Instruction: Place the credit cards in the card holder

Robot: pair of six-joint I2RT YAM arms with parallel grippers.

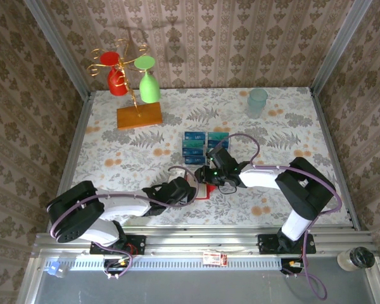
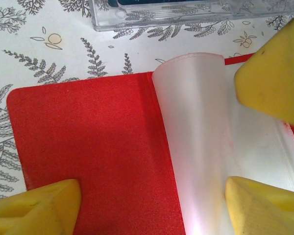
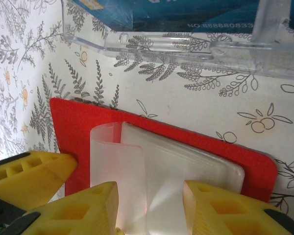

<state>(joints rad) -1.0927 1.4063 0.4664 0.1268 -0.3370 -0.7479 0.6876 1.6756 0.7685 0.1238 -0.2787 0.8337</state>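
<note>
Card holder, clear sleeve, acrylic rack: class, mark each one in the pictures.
card holder (image 2: pixel 88 147), left wrist view, bare red cover
clear sleeve (image 2: pixel 196 122), left wrist view, curled middle
acrylic rack (image 3: pixel 161 46), right wrist view, front lip

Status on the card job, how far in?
Done: the wallet lies open, a clear sleeve curled up. In hand: left end effector and right end effector sit open at the sleeves, neither holding a card. Left: the cards sit in the clear rack; none visible in the wallet.
</note>
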